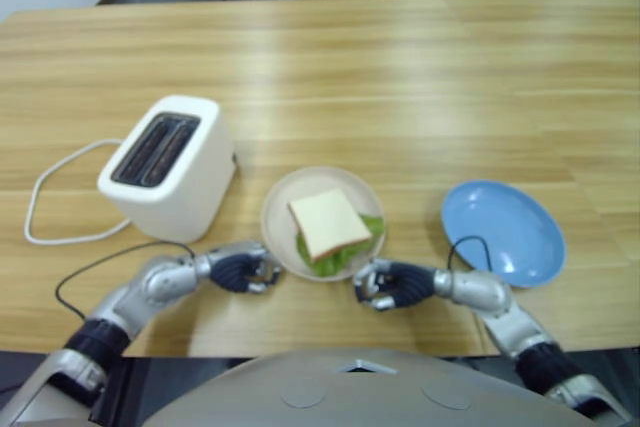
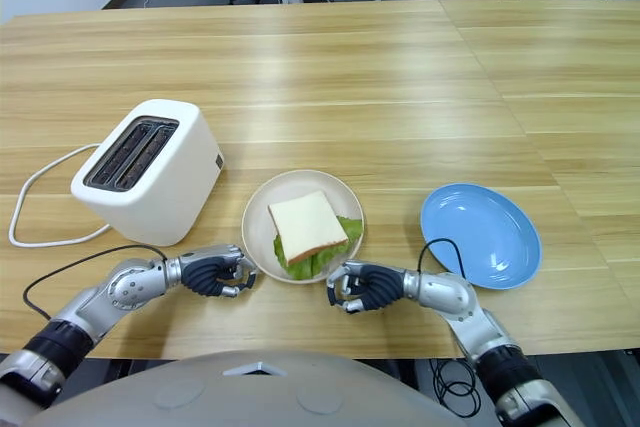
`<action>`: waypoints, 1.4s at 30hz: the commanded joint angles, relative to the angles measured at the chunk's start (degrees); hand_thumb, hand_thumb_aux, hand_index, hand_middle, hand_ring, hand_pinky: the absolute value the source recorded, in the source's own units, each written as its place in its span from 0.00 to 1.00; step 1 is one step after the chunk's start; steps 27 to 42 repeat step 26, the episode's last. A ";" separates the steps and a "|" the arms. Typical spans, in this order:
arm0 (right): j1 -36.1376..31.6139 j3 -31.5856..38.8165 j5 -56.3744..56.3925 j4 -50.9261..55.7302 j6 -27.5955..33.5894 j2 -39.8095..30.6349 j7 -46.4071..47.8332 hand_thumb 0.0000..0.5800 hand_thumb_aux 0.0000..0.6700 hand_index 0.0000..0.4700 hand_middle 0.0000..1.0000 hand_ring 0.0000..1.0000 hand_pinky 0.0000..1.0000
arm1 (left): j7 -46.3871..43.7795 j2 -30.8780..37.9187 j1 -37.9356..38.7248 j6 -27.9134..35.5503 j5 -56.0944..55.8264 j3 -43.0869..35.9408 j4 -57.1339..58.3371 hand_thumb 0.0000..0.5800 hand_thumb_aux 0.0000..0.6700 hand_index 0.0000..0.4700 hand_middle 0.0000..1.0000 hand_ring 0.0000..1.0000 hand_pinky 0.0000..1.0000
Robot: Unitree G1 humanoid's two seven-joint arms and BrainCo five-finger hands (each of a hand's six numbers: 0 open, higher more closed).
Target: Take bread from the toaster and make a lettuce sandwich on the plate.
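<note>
Timber came first: one long pale wooden table point(image 2: 400, 77) carried everything. On its left stood one boxy white toaster point(image 2: 148, 169), its two slots dark and, as far as could be seen, without bread. To the right lay one shallow round blue plate point(image 2: 480, 235) with nothing on it. Between them sat one round cream plate point(image 2: 300, 180) bearing one sandwich, a square white bread slice point(image 2: 307, 226) set slightly askew over green lettuce point(image 2: 312, 262); any lower slice was hidden. The sandwich lay ahead of and between the hands. The left hand point(image 2: 215, 273) was moving just beside the cream plate's near-left rim and the right hand point(image 2: 362, 287) just beside its near-right rim, about equally close, each with fingers curled on nothing. The sandwich looked finished.
</note>
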 commanded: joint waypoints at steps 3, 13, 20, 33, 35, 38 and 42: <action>-3.83 -2.16 -9.18 8.25 0.62 1.63 -12.42 1.00 1.00 0.98 1.00 1.00 1.00 | 9.62 -3.94 -3.61 -0.20 9.18 -1.69 9.21 1.00 1.00 0.98 1.00 1.00 1.00; -4.42 -11.08 0.26 -1.60 -0.78 2.74 -20.88 0.00 0.00 0.00 0.00 0.00 0.00 | 15.18 -5.18 -3.48 -7.83 -3.80 6.50 1.22 0.00 0.00 0.00 0.00 0.00 0.00; -5.59 -20.28 20.65 -21.59 1.86 7.65 -23.88 0.00 0.00 0.00 0.00 0.00 0.00 | 17.26 -7.36 0.36 -2.57 -21.66 18.51 -25.77 0.00 0.00 0.00 0.00 0.00 0.00; -11.33 -23.79 15.01 -27.84 -1.25 14.73 -29.17 0.00 0.00 0.00 0.00 0.00 0.00 | 27.24 -19.08 -4.65 3.51 -18.34 30.30 -39.90 0.00 0.00 0.00 0.00 0.00 0.00; -11.33 -23.79 15.01 -27.84 -1.25 14.73 -29.17 0.00 0.00 0.00 0.00 0.00 0.00 | 27.24 -19.08 -4.65 3.51 -18.34 30.30 -39.90 0.00 0.00 0.00 0.00 0.00 0.00; -11.33 -23.79 15.01 -27.84 -1.25 14.73 -29.17 0.00 0.00 0.00 0.00 0.00 0.00 | 27.24 -19.08 -4.65 3.51 -18.34 30.30 -39.90 0.00 0.00 0.00 0.00 0.00 0.00; -11.33 -23.79 15.01 -27.84 -1.25 14.73 -29.17 0.00 0.00 0.00 0.00 0.00 0.00 | 27.24 -19.08 -4.65 3.51 -18.34 30.30 -39.90 0.00 0.00 0.00 0.00 0.00 0.00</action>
